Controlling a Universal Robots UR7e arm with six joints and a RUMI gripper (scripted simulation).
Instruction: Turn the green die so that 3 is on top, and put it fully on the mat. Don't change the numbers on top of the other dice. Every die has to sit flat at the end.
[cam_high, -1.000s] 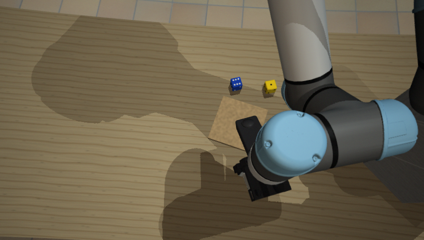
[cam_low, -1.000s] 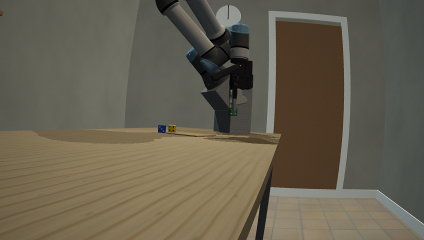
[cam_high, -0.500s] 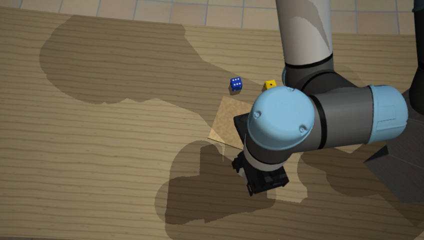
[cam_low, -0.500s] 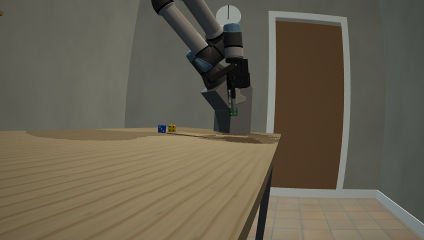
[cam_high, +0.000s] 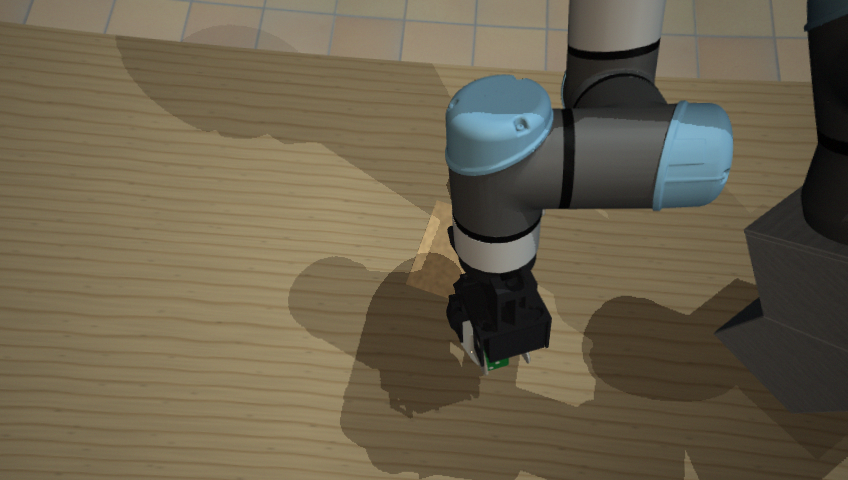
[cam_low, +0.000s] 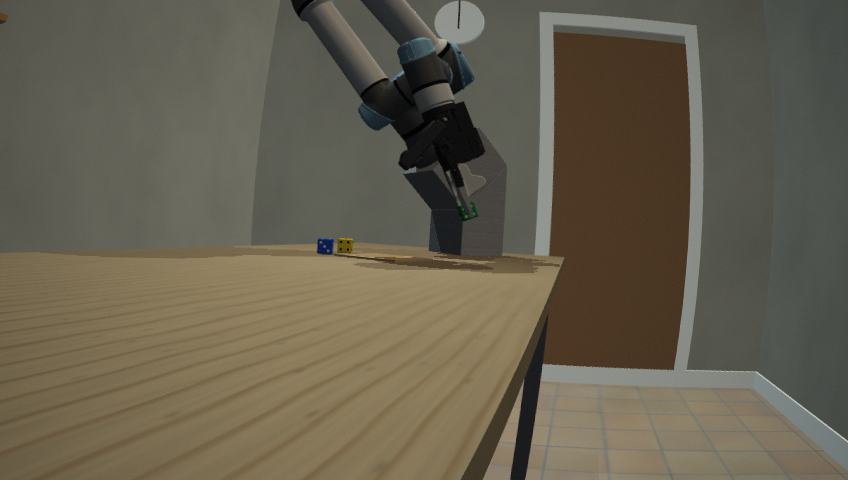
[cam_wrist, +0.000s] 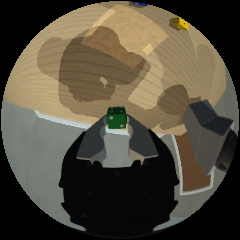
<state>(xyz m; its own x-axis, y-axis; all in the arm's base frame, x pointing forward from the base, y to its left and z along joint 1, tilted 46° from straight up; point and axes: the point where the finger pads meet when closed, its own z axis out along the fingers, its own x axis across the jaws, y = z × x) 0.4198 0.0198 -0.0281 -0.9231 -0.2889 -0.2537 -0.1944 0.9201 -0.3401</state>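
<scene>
My gripper (cam_high: 506, 364) (cam_low: 467, 208) (cam_wrist: 116, 115) is shut on the green die (cam_high: 497, 362) (cam_low: 465, 214) (cam_wrist: 116, 118). It holds the die in the air, above the table and off the mat, tilted in the exterior view. White pips show on the die, but I cannot tell which number faces up. The tan square mat (cam_high: 429, 270) (cam_wrist: 127, 32) is partly hidden behind the arm in the top view. The blue die (cam_low: 324, 246) (cam_wrist: 139, 4) and the yellow die (cam_low: 345, 245) (cam_wrist: 180, 23) rest on the table beyond the mat; both are hidden in the top view.
The grey robot pedestal (cam_high: 797, 309) (cam_low: 483, 228) stands to the right in the top view. The wooden table (cam_high: 148, 237) (cam_low: 267, 333) has its side edge to the right of the dice in the exterior view. Arm shadows fall across the table and part of the mat.
</scene>
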